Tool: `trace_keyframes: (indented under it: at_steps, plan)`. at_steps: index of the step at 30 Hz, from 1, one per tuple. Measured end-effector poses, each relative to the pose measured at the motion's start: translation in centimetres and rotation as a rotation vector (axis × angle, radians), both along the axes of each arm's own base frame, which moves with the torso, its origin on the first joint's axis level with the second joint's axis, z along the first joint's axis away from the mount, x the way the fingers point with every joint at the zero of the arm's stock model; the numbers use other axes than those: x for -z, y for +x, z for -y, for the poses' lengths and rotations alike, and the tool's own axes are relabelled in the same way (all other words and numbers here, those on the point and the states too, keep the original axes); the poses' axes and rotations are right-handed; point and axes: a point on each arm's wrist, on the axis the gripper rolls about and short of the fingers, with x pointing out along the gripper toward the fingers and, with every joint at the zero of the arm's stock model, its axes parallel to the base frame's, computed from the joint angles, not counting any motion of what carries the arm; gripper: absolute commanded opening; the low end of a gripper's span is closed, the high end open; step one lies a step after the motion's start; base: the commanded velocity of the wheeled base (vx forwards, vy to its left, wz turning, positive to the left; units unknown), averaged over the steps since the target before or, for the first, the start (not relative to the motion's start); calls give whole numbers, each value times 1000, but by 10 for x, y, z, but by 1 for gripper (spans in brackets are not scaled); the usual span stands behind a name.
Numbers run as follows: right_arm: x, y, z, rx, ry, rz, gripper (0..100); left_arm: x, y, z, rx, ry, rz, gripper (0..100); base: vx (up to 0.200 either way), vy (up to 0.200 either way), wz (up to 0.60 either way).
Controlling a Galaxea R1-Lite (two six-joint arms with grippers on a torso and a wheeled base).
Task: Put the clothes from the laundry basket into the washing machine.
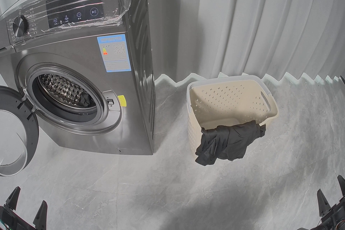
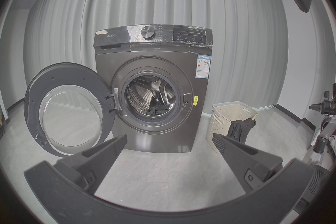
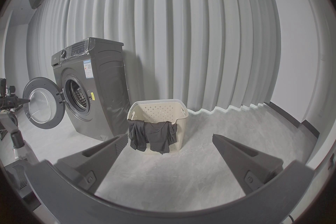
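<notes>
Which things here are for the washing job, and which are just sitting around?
For the job: dark garment hanging over the rim of the laundry basket; washing machine with its door open; dark cloth in the drum.
Just there: white curtain; grey floor.

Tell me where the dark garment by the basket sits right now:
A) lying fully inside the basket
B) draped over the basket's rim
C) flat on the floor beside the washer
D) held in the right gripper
B: the dark garment hangs over the near rim of the laundry basket, with part of it down the basket's outer wall.
</notes>
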Motion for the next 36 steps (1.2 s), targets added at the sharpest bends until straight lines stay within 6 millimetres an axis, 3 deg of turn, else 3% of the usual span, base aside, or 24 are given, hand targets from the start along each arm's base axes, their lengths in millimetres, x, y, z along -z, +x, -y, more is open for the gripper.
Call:
trace_keyframes:
  at_steps: [15,27,36]
  plan:
    - [0,0,0,0,0,0,100,0,0,0,0,0,1,100,0,-200,0]
    - [0,0,0,0,-1,0,100,0,0,0,0,0,0,100,0,0,0]
    - [0,0,0,3,-1,-1,100,0,0,0,0,0,-1,100,200,0,0]
